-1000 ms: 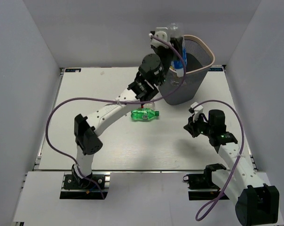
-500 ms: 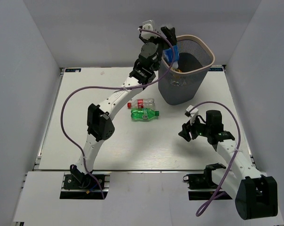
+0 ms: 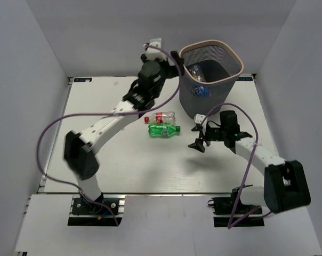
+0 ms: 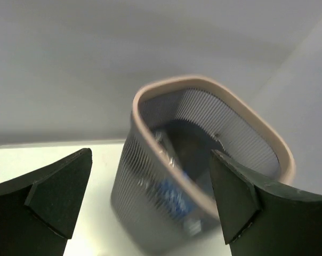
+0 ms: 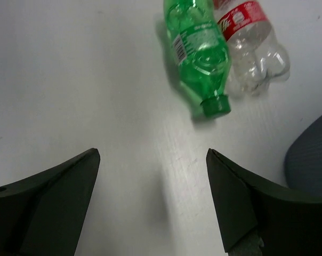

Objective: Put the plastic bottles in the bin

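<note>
The bin (image 4: 203,160) stands on the counter (image 3: 123,160) directly ahead of the left fingers (image 4: 54,197), with further bottles (image 4: 169,194) inside. Ahead of the right fingers (image 5: 49,197), two bottles (image 5: 201,53) lie side by side on the counter, near the bin's base.

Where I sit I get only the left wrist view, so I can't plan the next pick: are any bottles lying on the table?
Observer: Two, a green bottle and a red-labelled bottle, side by side near the bin.
Operator: Is the right arm holding either?
Observer: No; the right arm's fingers are open and empty, short of the green bottle's cap.
Operator: Which lies nearer the arms' bases?
Observer: The green one.
</note>
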Action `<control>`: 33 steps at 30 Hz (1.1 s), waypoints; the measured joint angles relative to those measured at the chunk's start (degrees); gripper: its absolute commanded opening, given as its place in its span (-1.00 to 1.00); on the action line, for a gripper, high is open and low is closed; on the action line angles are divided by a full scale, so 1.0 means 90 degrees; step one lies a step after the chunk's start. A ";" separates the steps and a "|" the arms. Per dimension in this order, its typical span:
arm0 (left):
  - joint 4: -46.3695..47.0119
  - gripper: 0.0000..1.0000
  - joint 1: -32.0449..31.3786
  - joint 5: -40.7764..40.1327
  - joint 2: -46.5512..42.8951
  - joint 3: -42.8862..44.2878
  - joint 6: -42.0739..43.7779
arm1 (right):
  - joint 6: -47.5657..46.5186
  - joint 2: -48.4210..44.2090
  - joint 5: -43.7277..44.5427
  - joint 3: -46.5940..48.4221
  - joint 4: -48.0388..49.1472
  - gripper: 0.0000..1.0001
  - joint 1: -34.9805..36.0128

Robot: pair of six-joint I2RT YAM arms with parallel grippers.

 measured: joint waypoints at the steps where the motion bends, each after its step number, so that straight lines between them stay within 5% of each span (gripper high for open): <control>1: -0.0160 1.00 0.0000 -0.0005 -0.0624 -0.0670 0.0012 | -0.0114 0.0279 0.0046 0.0175 0.0117 0.73 0.0102; 8: -0.1392 1.00 -0.0046 -0.0427 -0.4772 -0.4541 -0.0804 | -0.0707 0.1642 0.0901 0.1205 0.0520 0.73 0.0663; 13: -0.2951 1.00 -0.0066 -0.0583 -0.6373 -0.6237 -0.1860 | -0.1120 0.2365 0.1231 0.1831 0.0508 0.73 0.0799; 18: -0.3903 1.00 -0.0078 -0.0580 -0.6645 -0.6645 -0.2438 | -0.1491 0.2880 0.1426 0.2176 0.0333 0.71 0.0930; 33: -0.4291 1.00 -0.0078 -0.0488 -0.6501 -0.6642 -0.2798 | -0.2183 0.3721 0.1484 0.2550 -0.0153 0.56 0.1321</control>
